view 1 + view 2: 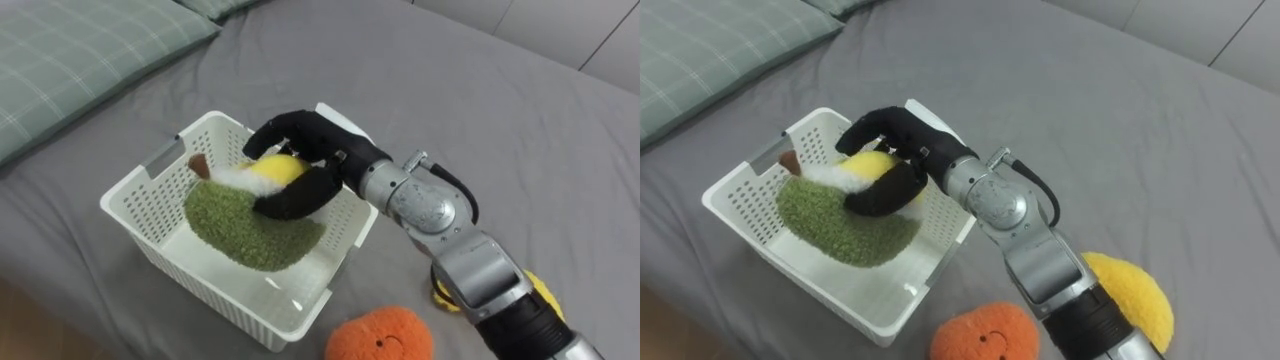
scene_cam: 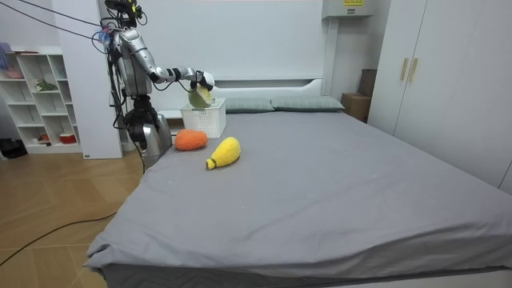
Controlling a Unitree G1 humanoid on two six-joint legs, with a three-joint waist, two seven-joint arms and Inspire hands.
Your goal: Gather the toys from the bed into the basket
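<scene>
Left eye view, middle of frame: opens the right hand [image 1: 300, 165] to let go, dark fingers and thumb curled round the yellow core of the green plush toy [image 1: 250, 228], at the mouth of the white basket [image 1: 128, 205] on the grey bed [image 1: 480, 100]. Looks soft, light and squashy, so unlikely to break; best taken round the thick middle, as here. Room view, upper left: stands beside the bed, arm stretched out over the basket. Right eye view, lower edge: shows an orange plush toy [image 1: 980, 335] and a yellow plush toy [image 1: 1130, 300] lying on the bed near the basket; probably just as soft, easiest grasped round the bulk.
</scene>
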